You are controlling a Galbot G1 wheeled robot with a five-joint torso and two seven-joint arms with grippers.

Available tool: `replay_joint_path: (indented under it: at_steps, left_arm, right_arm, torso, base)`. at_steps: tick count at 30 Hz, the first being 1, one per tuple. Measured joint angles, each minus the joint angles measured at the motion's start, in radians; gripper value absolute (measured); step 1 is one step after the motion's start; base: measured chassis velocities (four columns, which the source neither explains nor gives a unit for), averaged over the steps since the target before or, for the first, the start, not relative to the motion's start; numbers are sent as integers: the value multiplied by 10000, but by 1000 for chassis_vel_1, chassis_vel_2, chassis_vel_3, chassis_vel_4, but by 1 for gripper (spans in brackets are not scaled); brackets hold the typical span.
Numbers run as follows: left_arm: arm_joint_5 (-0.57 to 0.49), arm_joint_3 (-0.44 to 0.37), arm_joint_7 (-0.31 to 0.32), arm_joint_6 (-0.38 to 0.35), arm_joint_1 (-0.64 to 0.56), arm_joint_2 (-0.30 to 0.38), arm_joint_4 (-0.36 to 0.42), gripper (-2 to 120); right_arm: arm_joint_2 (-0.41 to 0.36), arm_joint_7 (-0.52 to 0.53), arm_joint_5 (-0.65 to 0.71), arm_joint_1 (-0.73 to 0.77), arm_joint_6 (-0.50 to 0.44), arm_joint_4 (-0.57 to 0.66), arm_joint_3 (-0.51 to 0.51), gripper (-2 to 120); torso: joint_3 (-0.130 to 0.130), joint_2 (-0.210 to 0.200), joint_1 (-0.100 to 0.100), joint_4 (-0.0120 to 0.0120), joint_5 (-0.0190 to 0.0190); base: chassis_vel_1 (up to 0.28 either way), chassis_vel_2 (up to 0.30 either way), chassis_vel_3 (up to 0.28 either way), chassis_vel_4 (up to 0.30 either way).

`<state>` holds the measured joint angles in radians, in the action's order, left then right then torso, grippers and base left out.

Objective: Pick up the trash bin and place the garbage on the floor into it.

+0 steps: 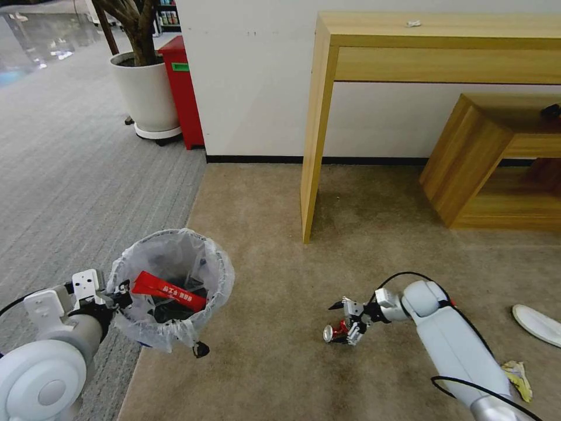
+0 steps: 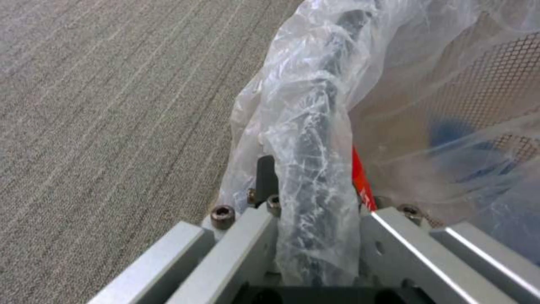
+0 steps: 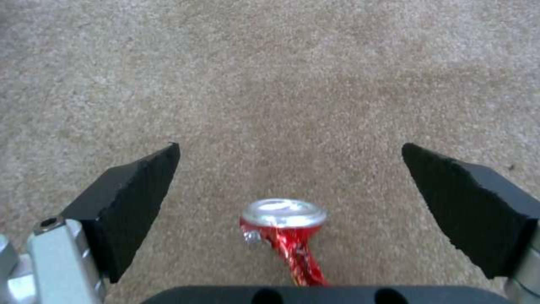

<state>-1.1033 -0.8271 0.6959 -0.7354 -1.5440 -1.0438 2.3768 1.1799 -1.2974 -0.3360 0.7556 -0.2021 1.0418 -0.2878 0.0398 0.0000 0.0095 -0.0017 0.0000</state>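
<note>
With our right gripper spread wide around the crushed can, its dented sides could squirt free while our left gripper pinches the trash bin rim.

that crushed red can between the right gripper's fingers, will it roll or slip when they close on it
Probably little rolling: the crushed red can is flattened and twisted, lying on the carpet. Likely light, so the open right gripper could nudge it. Its creased metal may deform further rather than resist.

Left gripper raised at lower left, jaws seemingly clamped, right gripper low, jaws spread wide
</note>
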Motion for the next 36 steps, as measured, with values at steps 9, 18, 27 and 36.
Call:
replay_joint_path:
  at_steps: [9,18,27,36]
  left_arm:
    - [0,45,-12,0,64,-7,-41,0]
    - [0,58,-19,0,74,-3,-49,0]
    - [3,72,-21,0,67,-7,-30,0]
    - [46,46,-26,0,-4,-20,54,0]
  right_arm:
    - [102,59,-293,-217,-87,-390,34,97]
    - [121,54,-554,-220,-162,-437,-32,91]
    - [91,-69,-933,-225,-283,-581,-313,91]
    - [109,-320,-1448,-313,-424,-860,-645,91]
  torso:
    - [-1,-1,0,-1,0]
    - [-1,-1,0,-1,0]
    - [-1,0,0,-1,1]
    - [-1,0,0,-1,1]
  base:
    - [0,0,0,0]
    - [0,0,0,0]
    - [0,0,0,0]
    - [0,0,0,0]
